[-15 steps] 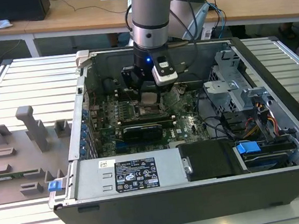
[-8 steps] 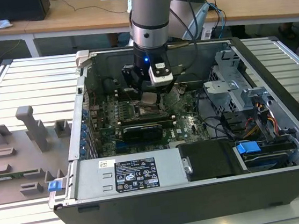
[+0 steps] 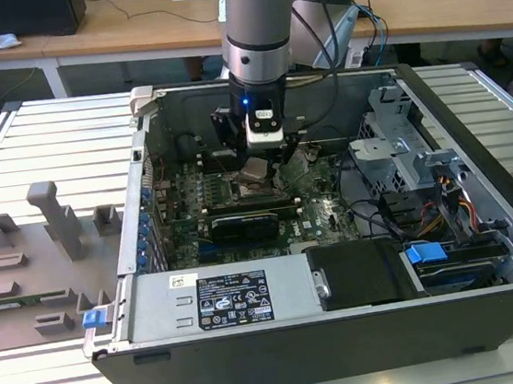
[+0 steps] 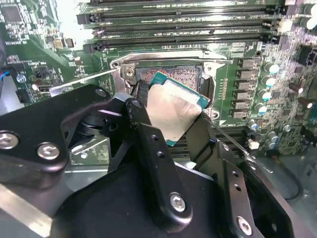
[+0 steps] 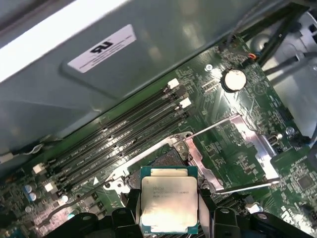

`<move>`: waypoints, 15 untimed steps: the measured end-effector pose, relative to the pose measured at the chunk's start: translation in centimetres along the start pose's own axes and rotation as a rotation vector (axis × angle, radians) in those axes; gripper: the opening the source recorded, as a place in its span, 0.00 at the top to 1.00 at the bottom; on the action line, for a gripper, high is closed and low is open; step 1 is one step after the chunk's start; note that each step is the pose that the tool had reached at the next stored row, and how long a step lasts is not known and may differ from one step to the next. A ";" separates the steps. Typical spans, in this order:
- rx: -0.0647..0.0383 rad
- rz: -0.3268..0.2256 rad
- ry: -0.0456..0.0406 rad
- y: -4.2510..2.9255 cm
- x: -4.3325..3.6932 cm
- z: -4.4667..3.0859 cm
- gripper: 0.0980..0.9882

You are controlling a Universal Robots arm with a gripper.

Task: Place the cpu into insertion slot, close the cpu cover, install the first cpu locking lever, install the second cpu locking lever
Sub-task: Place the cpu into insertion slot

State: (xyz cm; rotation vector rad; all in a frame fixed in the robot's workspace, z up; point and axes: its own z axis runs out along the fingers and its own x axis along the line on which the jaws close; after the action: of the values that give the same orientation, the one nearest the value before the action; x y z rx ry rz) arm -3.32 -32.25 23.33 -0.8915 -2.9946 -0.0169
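The robot arm (image 3: 256, 25) reaches down into an open computer case (image 3: 481, 213) that sits on a pale slatted surface (image 3: 38, 143). The claw (image 3: 256, 169) is closed on the cpu (image 3: 254, 170) and pinches it from two sides.

In the second wrist view, the black fingers (image 4: 148, 144) of the claw (image 4: 173, 111) squeeze the shiny silver cpu (image 4: 171, 106), which looks tilted there. The cpu hangs just over the insertion slot (image 4: 168, 73) and is not sitting in it. You can see the dark middle of the slot past the chip's far edge.

In the first wrist view, the claw (image 5: 168, 220) holds the cpu (image 5: 167, 206) right next to the insertion slot (image 5: 167, 159). The cpu cover (image 5: 252, 141) is flipped open. It lies to one side of the slot, and the green motherboard (image 5: 208, 94) shows through its big square window. A thin metal lever (image 5: 247, 187) runs along one edge of the cover.

Long black memory slots (image 5: 124, 134) sit on the other side of the insertion slot. A round battery (image 5: 234, 78) sits farther off on the board.

In the exterior view, a grey power supply box (image 3: 222, 298) fills the near side of the case.
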 end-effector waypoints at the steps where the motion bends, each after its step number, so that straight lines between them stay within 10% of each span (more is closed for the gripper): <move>1: 0.000 0.013 0.0000 0.00 0.00 0.00 0.50; 15: -0.003 0.202 -0.0014 0.00 0.00 0.05 0.50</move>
State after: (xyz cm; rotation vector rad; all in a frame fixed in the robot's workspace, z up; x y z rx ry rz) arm -3.32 -32.25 23.28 -1.1899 -2.8905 -0.0186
